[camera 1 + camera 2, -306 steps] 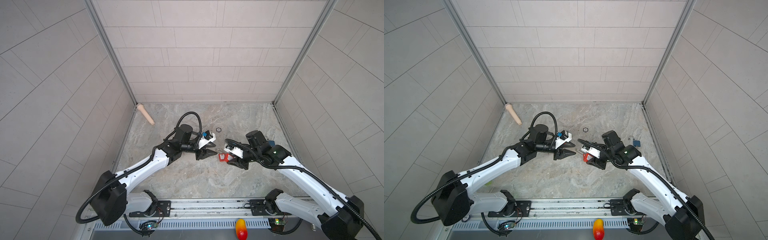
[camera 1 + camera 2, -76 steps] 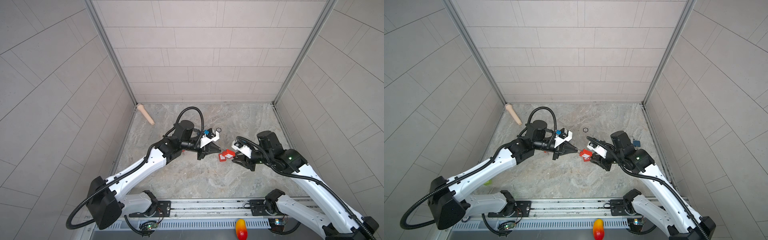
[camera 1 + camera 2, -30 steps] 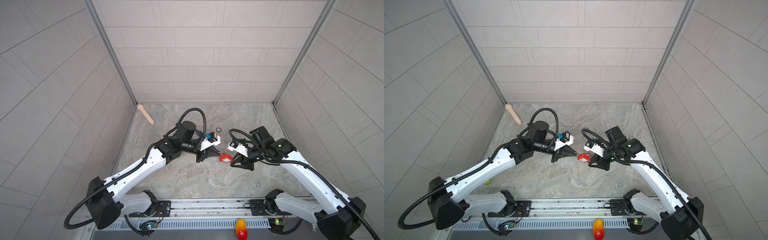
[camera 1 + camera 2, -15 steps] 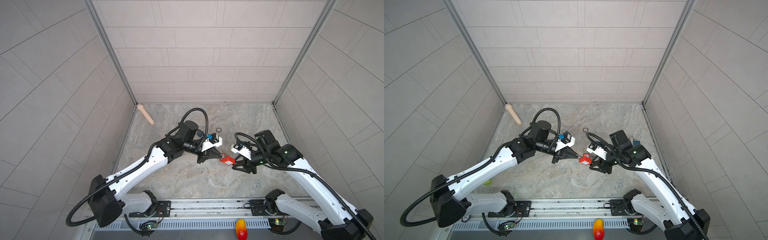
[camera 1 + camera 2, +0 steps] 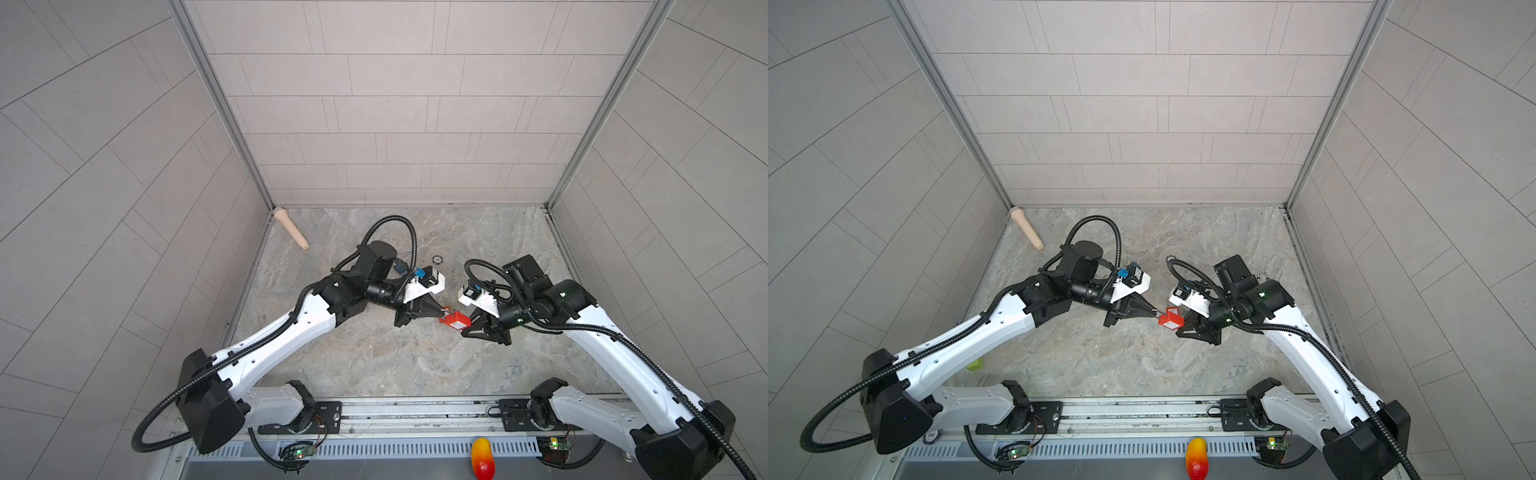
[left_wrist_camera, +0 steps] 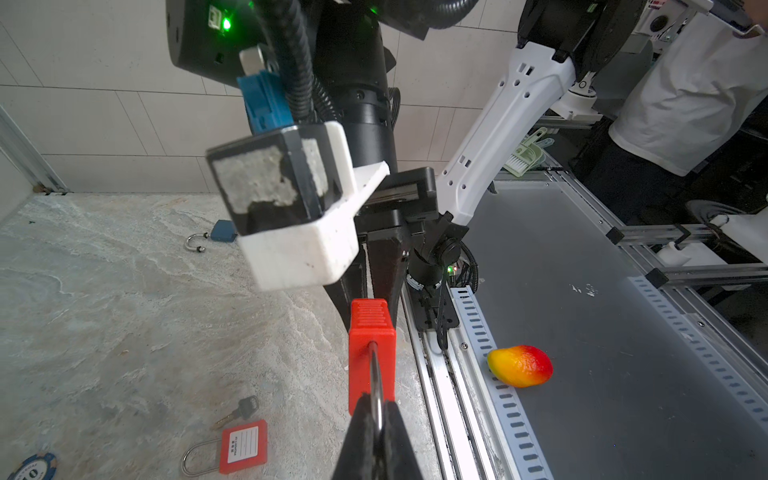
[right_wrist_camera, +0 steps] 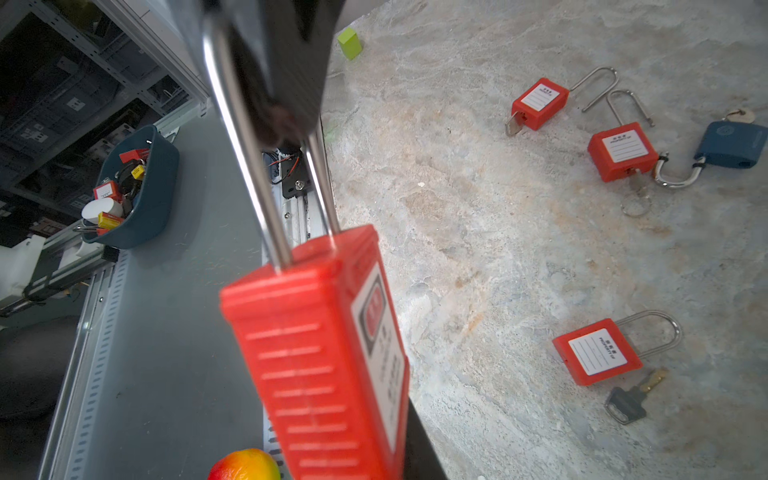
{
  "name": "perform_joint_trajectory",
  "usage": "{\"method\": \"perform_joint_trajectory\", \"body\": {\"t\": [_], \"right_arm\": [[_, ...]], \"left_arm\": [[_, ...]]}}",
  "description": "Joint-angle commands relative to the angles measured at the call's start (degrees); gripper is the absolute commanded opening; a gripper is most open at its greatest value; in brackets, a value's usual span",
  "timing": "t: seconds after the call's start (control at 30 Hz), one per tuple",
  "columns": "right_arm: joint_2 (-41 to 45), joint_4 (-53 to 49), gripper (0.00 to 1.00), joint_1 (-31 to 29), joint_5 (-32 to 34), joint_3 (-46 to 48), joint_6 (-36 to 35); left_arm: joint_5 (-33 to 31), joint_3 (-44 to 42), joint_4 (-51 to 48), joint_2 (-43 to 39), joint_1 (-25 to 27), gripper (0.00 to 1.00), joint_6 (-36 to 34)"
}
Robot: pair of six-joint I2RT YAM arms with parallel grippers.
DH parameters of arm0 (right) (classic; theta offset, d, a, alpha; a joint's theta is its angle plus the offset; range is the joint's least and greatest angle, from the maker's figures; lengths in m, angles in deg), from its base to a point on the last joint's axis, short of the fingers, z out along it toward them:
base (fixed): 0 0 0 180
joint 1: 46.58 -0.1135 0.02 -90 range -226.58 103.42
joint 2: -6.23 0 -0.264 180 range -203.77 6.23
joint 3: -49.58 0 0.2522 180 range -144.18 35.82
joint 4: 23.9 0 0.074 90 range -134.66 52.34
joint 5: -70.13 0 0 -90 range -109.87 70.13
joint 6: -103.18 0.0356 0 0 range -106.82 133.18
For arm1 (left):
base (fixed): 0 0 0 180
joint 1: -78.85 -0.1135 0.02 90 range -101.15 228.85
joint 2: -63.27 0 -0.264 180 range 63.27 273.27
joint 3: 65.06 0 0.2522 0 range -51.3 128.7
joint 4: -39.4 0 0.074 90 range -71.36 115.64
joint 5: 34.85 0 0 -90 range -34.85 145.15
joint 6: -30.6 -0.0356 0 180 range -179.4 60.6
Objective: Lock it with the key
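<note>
- Red padlock (image 5: 456,322): held aloft, worktop (image 5: 374,365) beneath it.
- Left gripper (image 5: 441,312): fingers clenched on the padlock's shackle (image 7: 250,166).
- Right gripper (image 5: 467,325): at the padlock's base; fingers' state cannot be told.
- Risk: twisting there could lever the shackle free, dropping the padlock.

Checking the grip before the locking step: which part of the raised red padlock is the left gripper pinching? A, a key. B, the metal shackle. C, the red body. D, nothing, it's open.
B: in the left wrist view the left gripper is shut on the shackle of the padlock, whose red body sticks out beyond the fingertips.
</note>
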Motion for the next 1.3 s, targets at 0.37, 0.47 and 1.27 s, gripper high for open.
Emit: {"method": "perform_joint_trajectory", "body": {"t": [0.37,0.47,1.27], "right_arm": [[9.9,7.2,0.00,0.0,6.2,5.0,1.3],[9.6,6.1,0.00,0.1,6.6,5.2,-0.2],[14.5,20.7,0.00,-0.6,31.7,10.6,25.2]], "left_arm": [[1.0,1.6,1.7,0.1,0.1,0.00,0.7],[0.3,2.1,-0.6,-0.4,-0.3,0.00,-0.8],[-12.0,12.1,-37.5,9.7,-10.1,0.00,-16.3]]}}
